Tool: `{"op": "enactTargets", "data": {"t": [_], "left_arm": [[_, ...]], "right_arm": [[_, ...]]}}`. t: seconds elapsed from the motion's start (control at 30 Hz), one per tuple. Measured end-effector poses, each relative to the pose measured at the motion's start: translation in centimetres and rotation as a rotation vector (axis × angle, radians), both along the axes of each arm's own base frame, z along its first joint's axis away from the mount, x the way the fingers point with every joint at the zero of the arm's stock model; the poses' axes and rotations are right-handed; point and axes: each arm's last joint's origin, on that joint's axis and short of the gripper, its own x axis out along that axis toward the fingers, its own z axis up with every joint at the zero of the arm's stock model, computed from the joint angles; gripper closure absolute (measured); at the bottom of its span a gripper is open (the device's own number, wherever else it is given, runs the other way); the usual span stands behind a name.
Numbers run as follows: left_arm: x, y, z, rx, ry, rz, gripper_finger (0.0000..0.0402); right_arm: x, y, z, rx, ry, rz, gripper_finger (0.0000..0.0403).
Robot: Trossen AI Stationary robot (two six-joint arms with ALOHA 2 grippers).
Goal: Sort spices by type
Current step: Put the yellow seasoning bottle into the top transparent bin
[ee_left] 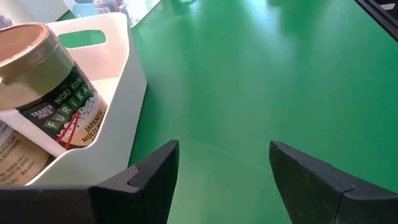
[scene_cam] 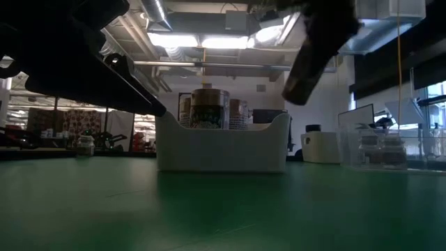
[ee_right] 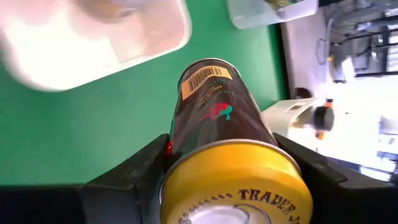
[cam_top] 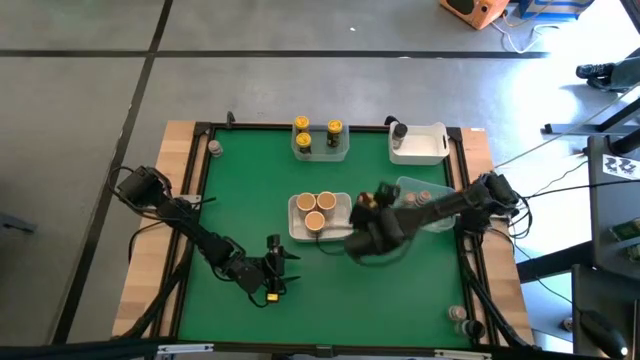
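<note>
Right hand [ee_right: 217,180] was clamped on a yellow-capped spice jar [ee_right: 217,118], Trader Joe's print on the cap, barcode on the side; the jar lay tilted along the fingers, cap toward the wrist camera. In the high view that hand [cam_top: 372,232] hung blurred over the green tabletop [cam_top: 250,170], just beside the white tub of tan-capped jars [cam_top: 318,206] at centre. Looked like mid-carry, jar held clear above the tubs.

Left hand [cam_top: 272,268] sat low near the front of the tabletop, fingers [ee_left: 155,177] spread wide with nothing between them. Its wrist view showed a tan-capped furikake jar [ee_left: 50,93] leaning in the tub right ahead, so probably staged for the tan group.

Sorting so far: yellow-capped jars [cam_top: 318,128] stood in a clear tub [cam_top: 322,150] at the back edge; white tub [cam_top: 425,147] at back right had one dark-capped jar [cam_top: 399,131] at its corner; a clear tub [cam_top: 435,195] under the right arm held more jars, caps hard to read.

Judged destination for the held jar: the back clear tub with the other yellow caps. Risk: tilted hold, needs righting before release
</note>
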Motion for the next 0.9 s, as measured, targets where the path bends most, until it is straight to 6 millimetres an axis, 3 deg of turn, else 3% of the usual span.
{"op": "enactTargets", "data": {"t": [0.43,0.9], "left_arm": [[-0.1,0.1,-0.2,0.017,0.02,0.001,0.0169],[-0.2,0.6,-0.5,0.177,0.077,-0.043,0.0169]], "right_arm": [[2.5,-9.7,0.1,-0.089,0.072,-0.04,0.0163],[5.1,-17.8,0.5,-0.011,-0.086,0.057,0.0159]]}}
